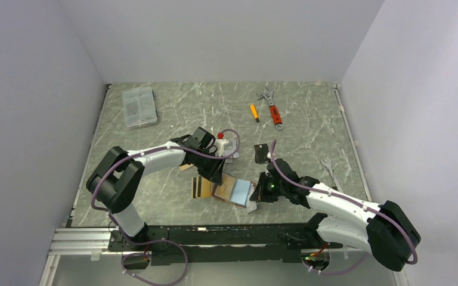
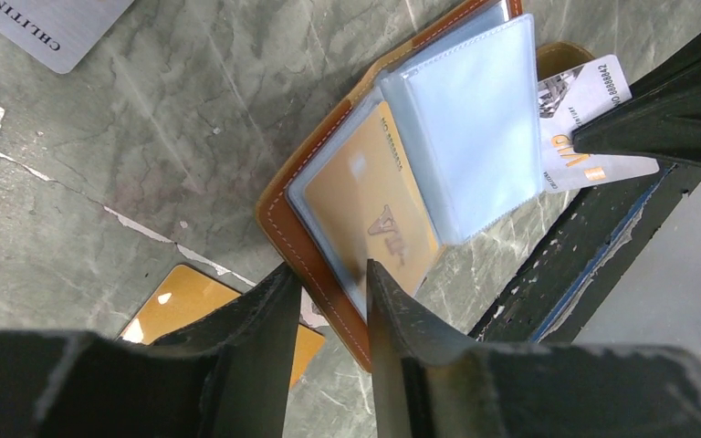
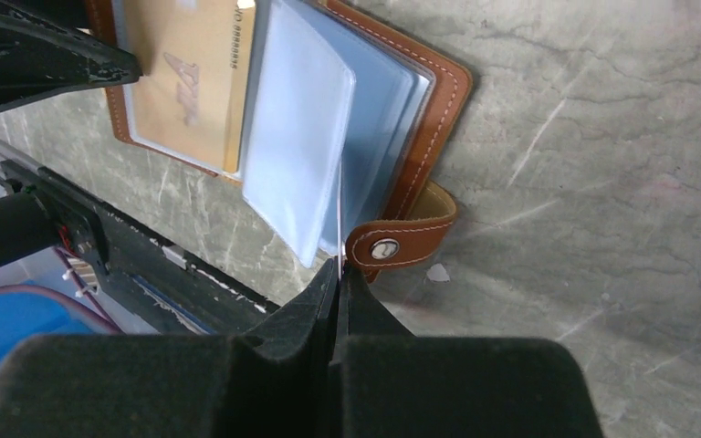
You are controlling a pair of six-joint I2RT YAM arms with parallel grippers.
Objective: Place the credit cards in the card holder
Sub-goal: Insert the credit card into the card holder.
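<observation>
Right claw [image 3: 340, 274] pinching silver card [image 2: 593, 137], left claw [image 2: 329, 274] parted astride edge of card holder [image 3: 438, 119]

Top external: high at the near edge, far off, looking down and forward over the whole table [image 1: 310, 137].
Left wrist: close, looking down past its own fingers [image 2: 256, 333] onto the card holder [image 2: 278, 214].
Right wrist: close, facing that holder from its snap tab [image 3: 385, 248] side.
Shared: the open card holder, in all three.

Tan stitched leather card holder [image 2: 277, 217], glossy clear plastic sleeves [image 2: 475, 119], smooth marble-look table [image 2: 192, 119]
</observation>
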